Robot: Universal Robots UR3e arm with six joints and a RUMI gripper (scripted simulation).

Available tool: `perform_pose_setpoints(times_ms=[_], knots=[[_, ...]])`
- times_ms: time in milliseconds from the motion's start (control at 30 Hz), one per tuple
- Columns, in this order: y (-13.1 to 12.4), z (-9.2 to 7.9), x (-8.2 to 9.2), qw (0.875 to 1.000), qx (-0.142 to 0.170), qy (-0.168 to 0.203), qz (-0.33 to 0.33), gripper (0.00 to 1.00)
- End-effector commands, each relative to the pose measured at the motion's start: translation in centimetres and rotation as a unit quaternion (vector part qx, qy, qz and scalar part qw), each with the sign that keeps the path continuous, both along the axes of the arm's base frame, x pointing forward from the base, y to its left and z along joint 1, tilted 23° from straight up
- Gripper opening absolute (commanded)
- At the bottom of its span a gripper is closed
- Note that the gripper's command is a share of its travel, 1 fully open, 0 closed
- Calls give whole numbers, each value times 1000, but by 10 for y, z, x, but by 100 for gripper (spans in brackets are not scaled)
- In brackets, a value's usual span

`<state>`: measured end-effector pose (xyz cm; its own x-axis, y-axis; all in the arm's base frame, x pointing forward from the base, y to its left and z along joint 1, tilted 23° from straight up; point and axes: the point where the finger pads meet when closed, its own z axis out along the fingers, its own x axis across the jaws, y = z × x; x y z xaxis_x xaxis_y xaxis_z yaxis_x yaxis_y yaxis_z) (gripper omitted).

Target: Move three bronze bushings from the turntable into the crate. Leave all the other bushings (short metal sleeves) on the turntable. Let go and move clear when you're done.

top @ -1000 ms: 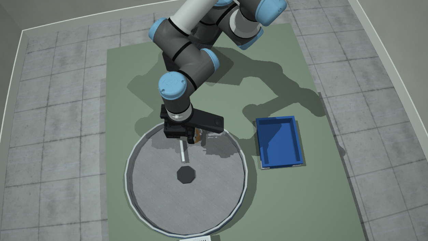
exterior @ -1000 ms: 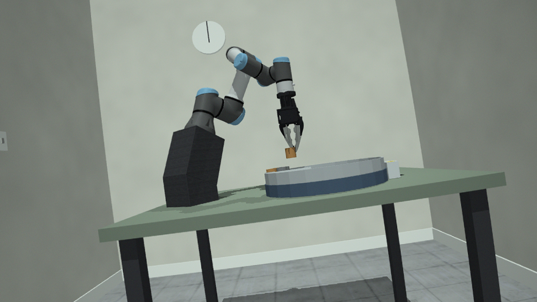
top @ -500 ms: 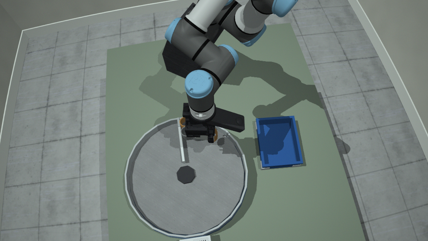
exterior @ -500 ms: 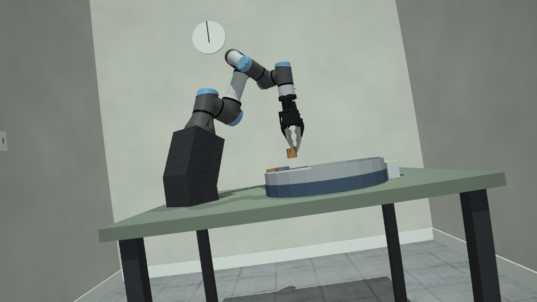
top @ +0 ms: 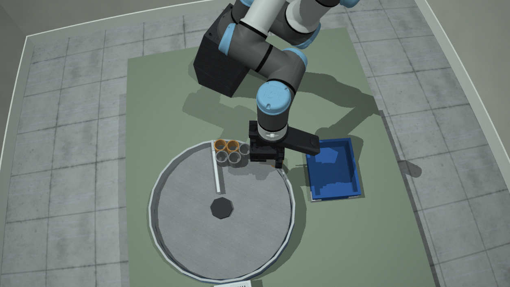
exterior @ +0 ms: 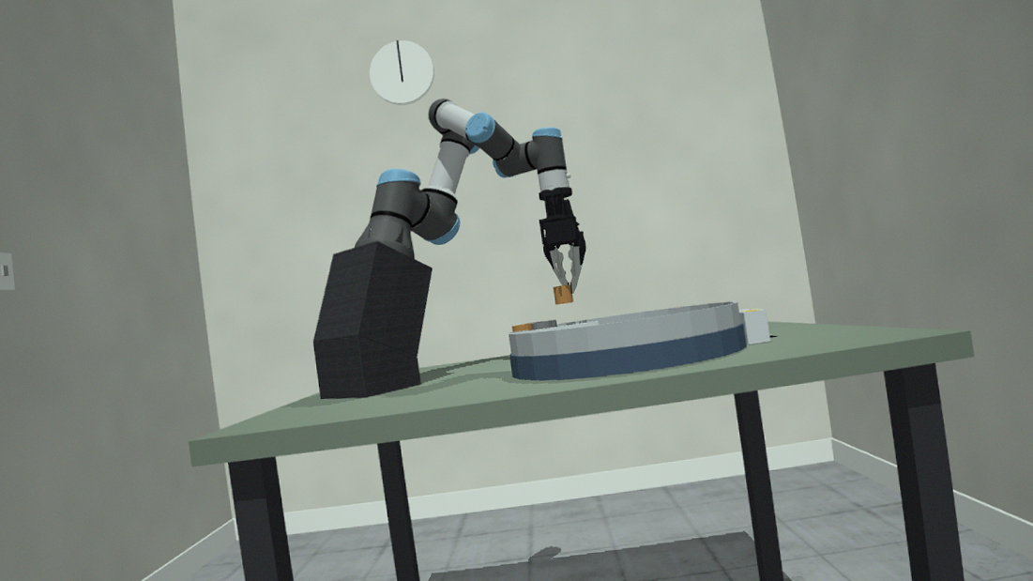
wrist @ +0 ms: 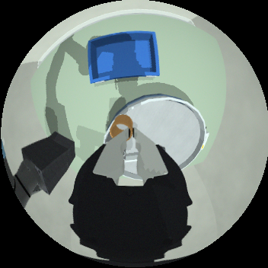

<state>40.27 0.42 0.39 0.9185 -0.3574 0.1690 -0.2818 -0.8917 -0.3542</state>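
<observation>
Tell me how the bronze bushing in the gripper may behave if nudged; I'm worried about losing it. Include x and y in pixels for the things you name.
The bushing (exterior: pixel 562 294) (wrist: pixel 116 126) looks metallic, so probably rigid. Its round wall might roll if it lands sideways. The gripper (exterior: pixel 570 288) (wrist: pixel 131 128) pinches one side, so it could swivel.

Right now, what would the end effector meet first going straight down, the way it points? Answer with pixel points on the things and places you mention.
The bronze bushing (exterior: pixel 562 295) (wrist: pixel 116 129) in the end effector (top: pixel 278 164) (exterior: pixel 569 287) (wrist: pixel 131 128) would likely touch the turntable (top: pixel 293 206) (exterior: pixel 631 332) (wrist: pixel 171 122) first, near its rim; wall or inner surface, I can't tell.
</observation>
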Motion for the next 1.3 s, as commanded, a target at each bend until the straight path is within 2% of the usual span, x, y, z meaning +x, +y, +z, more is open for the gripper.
perform_pose_setpoints(times_ms=[0, 67, 567, 633, 1100, 1267], knots=[[20, 8, 5, 1000, -2, 0, -1, 0], [20, 8, 5, 1000, -2, 0, -1, 0], [87, 33, 20, 1000, -2, 0, -1, 0], [87, 33, 20, 1000, -2, 0, -1, 0], [133, 50, 31, 1000, -2, 0, -1, 0], [140, 52, 32, 1000, -2, 0, -1, 0]])
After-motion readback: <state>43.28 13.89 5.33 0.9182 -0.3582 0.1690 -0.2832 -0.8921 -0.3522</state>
